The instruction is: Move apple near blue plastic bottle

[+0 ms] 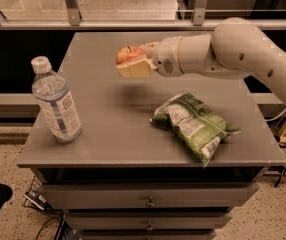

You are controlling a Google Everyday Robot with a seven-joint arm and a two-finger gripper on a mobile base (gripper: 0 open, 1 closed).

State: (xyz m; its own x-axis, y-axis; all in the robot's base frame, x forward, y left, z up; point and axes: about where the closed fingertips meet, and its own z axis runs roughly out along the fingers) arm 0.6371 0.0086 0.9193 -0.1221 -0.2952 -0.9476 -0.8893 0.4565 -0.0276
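One gripper [133, 66], apparently clamped on the apple [129, 54], hovers above open tabletop [113, 124]; the blue plastic bottle [56, 101] stands near an edge.

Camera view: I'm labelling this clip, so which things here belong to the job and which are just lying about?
Job: apple, held in the gripper above the table; blue plastic bottle, upright near the table's front left.
Lying about: green chip bag, flat on the table's right side.

Matt grey tabletop [113, 129] — smooth apple [129, 54] in cream plastic jaws above.
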